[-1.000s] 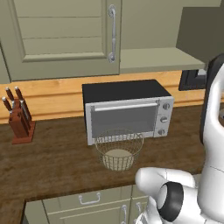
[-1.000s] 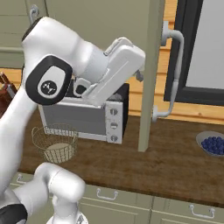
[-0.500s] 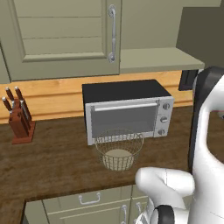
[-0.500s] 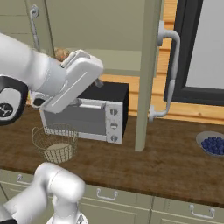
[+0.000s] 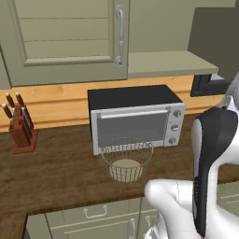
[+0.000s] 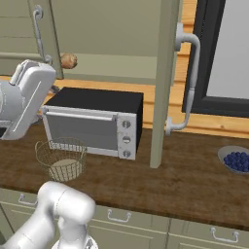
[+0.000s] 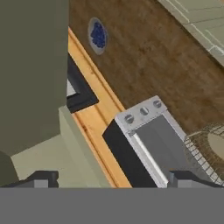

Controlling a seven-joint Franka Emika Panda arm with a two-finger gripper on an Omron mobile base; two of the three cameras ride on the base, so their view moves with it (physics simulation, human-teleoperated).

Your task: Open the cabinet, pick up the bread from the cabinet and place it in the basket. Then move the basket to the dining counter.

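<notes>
Dark wood worktop [image 6: 194,180] nearest: wire basket [image 6: 61,158] sits just before the toaster oven [image 6: 92,121], blueberry bowl [image 6: 237,160] well off to the oven's right. Behind and above the oven, the cabinet [image 6: 121,39] stands with its right door [image 6: 165,82] swung out; the bread [image 6: 69,61] rests on the shelf over the oven's left end. Gripper [image 7: 111,179] jaws wide apart, empty, looking down over oven and shelf edge; reaching the bun probably means going up and inward, the open door clear to the right.

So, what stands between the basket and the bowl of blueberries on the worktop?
In the right base view, the open cabinet door hangs between the basket and the blueberries.
</notes>
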